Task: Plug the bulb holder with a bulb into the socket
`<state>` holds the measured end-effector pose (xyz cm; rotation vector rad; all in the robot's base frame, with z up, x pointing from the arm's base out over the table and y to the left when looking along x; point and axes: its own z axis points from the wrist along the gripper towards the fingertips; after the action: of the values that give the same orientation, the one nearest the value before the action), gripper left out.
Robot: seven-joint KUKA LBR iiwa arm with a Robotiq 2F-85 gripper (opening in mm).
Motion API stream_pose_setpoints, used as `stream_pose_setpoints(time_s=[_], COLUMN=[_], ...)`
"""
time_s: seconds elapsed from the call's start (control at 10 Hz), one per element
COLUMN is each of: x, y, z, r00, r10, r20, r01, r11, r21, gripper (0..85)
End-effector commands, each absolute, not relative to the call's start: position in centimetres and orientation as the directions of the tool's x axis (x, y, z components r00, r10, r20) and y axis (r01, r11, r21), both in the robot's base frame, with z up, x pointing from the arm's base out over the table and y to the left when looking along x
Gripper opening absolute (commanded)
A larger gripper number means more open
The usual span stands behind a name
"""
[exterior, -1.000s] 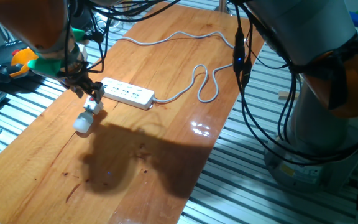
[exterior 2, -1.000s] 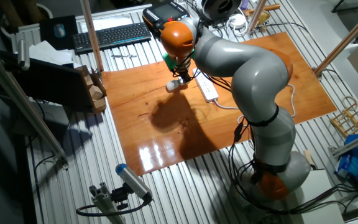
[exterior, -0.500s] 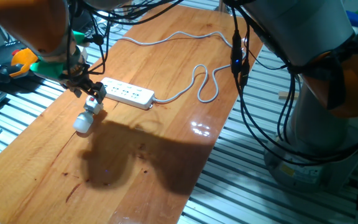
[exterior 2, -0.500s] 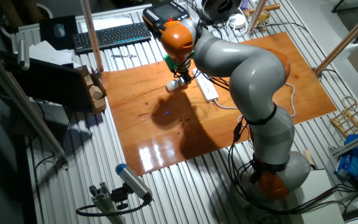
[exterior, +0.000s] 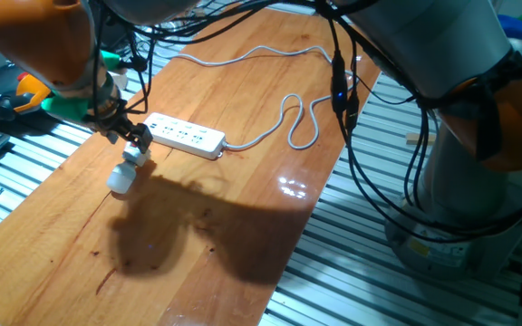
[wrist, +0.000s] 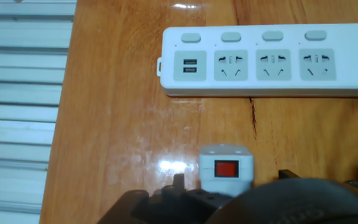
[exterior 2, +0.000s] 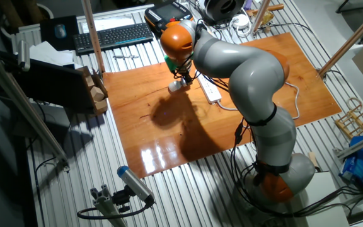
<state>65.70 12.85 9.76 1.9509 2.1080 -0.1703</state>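
Note:
The bulb holder (wrist: 227, 168) lies on the wooden table, white with its red switch facing up. Its frosted bulb (exterior: 120, 179) rests on the wood, and the hand hides it in the hand view. My gripper (exterior: 132, 138) hovers right over the holder. One dark fingertip (wrist: 178, 181) stands to the holder's left and the other to its right, with slim gaps between. The gripper looks open around the holder. The socket (wrist: 269, 60), a long white strip with a row of outlets, lies just beyond the holder. The strip (exterior: 185, 136) is to the right of the gripper.
The strip's grey cord (exterior: 290, 118) loops across the far half of the table. Slatted metal (wrist: 23, 112) borders the wood on the left. A keyboard (exterior 2: 112, 36) and a pendant sit past the far edge. The arm's base (exterior 2: 276, 176) stands at the right.
The arm and hand have barely moved. The holder and bulb stay in the same spot on the table.

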Motion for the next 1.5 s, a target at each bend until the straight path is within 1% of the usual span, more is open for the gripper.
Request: stream_pose_setpoints(time_s=[0.0,0.3,0.4,1.0,1.4], x=[65.8,65.7,65.7,65.8,65.8], y=[12.8,12.2,12.1,12.2,12.1], z=[9.5,8.8,8.6,8.2,8.1], r00=[-0.059,-0.067,-0.066,-0.061,-0.053], r10=[0.96,0.962,0.964,0.964,0.958], r20=[-0.272,-0.264,-0.259,-0.257,-0.282], r01=[0.992,0.992,0.992,0.993,0.992], r11=[0.087,0.092,0.091,0.086,0.084], r21=[0.09,0.084,0.086,0.086,0.098], gripper=[68.0,68.0,51.0,51.0,51.0])
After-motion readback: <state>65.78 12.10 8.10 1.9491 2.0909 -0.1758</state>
